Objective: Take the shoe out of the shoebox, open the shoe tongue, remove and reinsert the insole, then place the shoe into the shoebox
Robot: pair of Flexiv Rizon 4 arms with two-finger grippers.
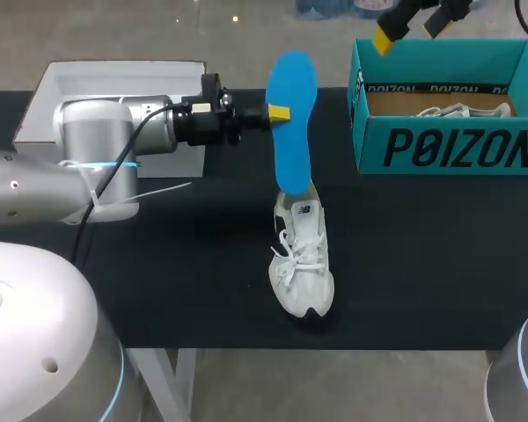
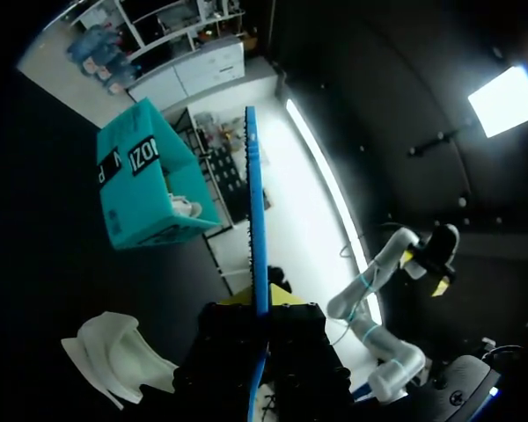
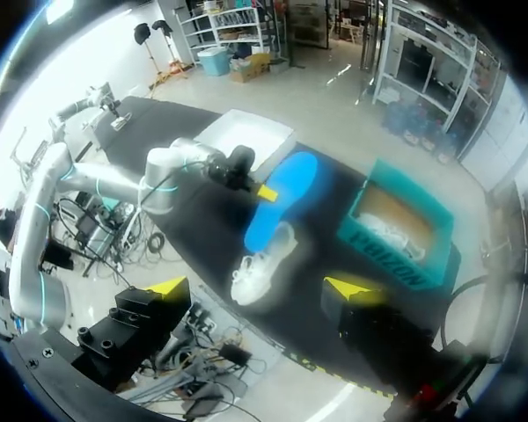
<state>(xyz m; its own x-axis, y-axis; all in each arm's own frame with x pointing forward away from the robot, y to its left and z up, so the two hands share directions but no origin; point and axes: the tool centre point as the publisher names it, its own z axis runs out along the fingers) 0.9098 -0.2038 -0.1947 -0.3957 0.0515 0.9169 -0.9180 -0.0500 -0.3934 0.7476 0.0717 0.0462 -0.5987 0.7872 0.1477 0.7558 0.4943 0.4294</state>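
Insole (image 1: 292,123), judged light, thin and floppy, stands upright over the white shoe (image 1: 303,264) on the desk (image 1: 422,264), left edge clenched in the left end effector (image 1: 277,112); this mid-length hold should limit bending

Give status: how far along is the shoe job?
Done: shoe is out of the box, sitting on the table. In hand: left claw is shut on the insole, held upright with its lower end at the shoe's opening; removal or reinsertion, cannot tell. Right claw hangs open above the box. Left: seat the insole, box the shoe.
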